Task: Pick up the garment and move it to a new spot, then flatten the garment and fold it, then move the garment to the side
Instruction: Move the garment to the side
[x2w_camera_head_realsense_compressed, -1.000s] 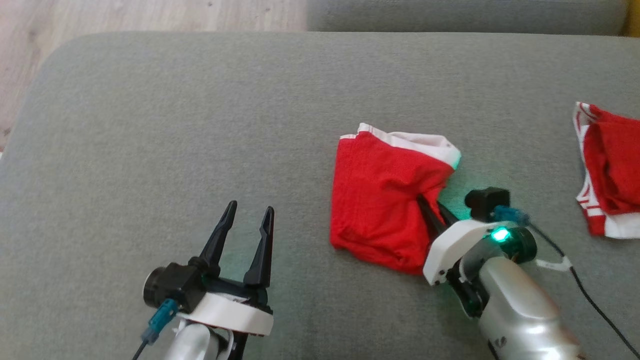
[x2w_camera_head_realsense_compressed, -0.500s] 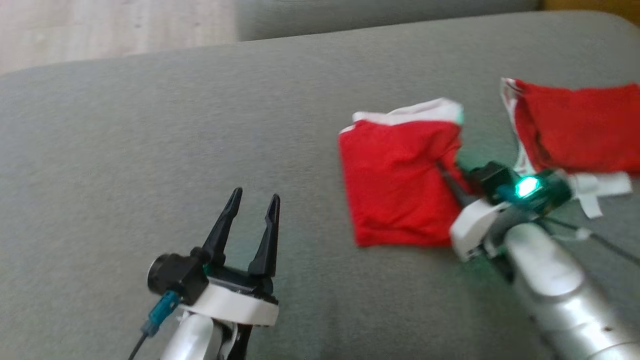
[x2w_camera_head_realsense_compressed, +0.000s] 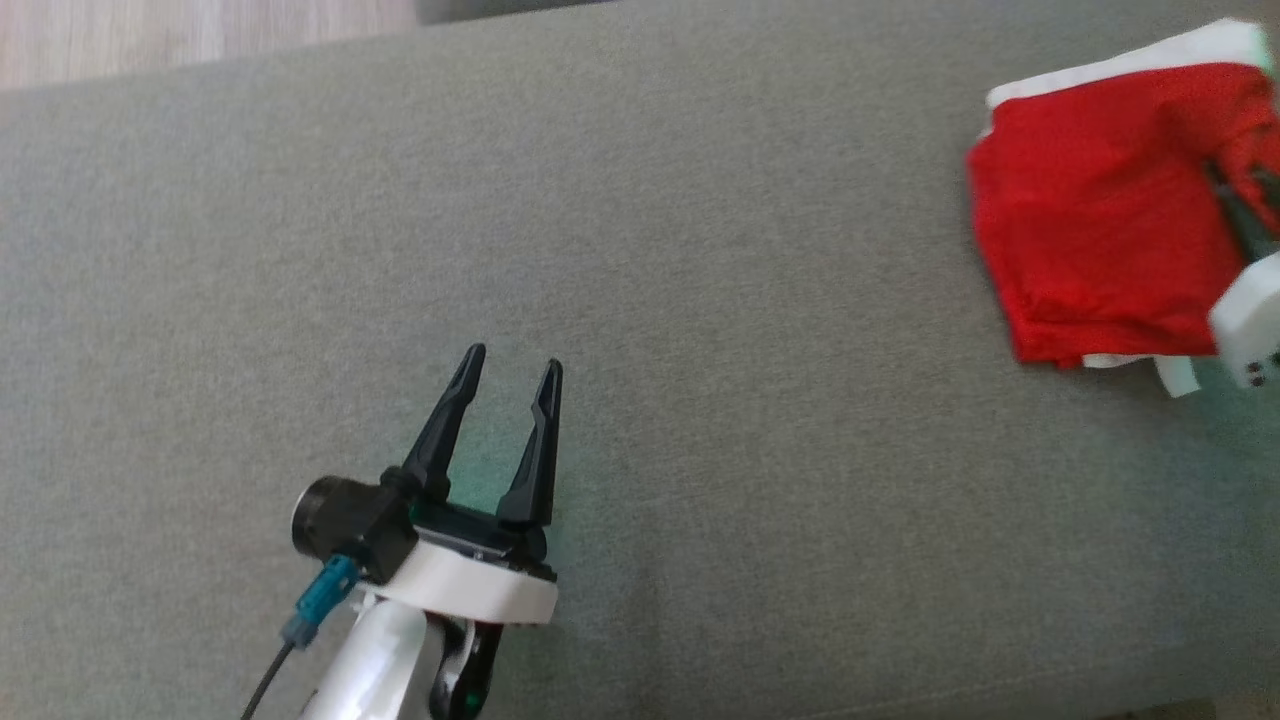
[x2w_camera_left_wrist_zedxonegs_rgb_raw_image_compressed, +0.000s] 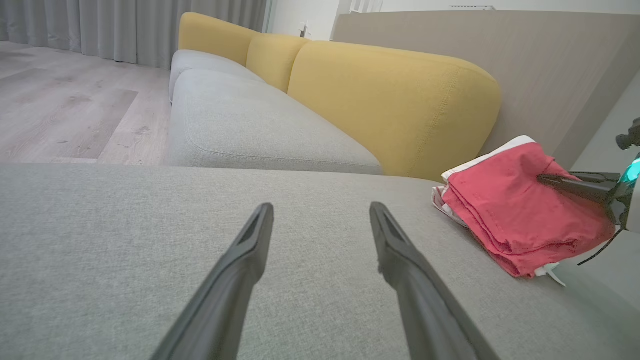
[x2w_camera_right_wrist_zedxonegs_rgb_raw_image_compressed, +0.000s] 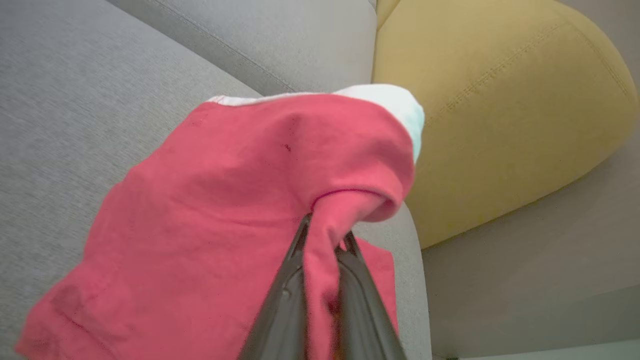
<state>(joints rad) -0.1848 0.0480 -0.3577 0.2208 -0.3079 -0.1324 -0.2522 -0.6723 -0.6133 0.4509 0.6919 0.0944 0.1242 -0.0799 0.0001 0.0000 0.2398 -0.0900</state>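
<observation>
Grey fabric covers the sofa (x2w_camera_head_realsense_compressed: 640, 250), whose flat seat carries everything. In the left wrist view a wood floor (x2w_camera_left_wrist_zedxonegs_rgb_raw_image_compressed: 65, 110) lies off to one side, and we count three yellow cushions (x2w_camera_left_wrist_zedxonegs_rgb_raw_image_compressed: 390, 105) in a row beyond the seat.

We count one red garment (x2w_camera_head_realsense_compressed: 1090, 230) for sure. It is folded and sits at the far right of the seat in the head view, near the closest yellow cushion. Its long axis runs roughly from the near side to the far side, leaning a little, with the white waistband along the far edge. The frame cuts off its right side. Small white scraps poke out beneath its near edge, and we cannot tell whether they belong to this garment or to another one under it.

We count two hands. The left hand (x2w_camera_head_realsense_compressed: 514, 358) hovers low over bare seat well apart from the garment, its two fingers spread wide with nothing between them. The right hand (x2w_camera_right_wrist_zedxonegs_rgb_raw_image_compressed: 325, 232) is clamped on a bunched fold at the garment's right edge, the red cloth squeezed between its fingers. In the head view little more than a white corner of its body shows at the frame edge.
</observation>
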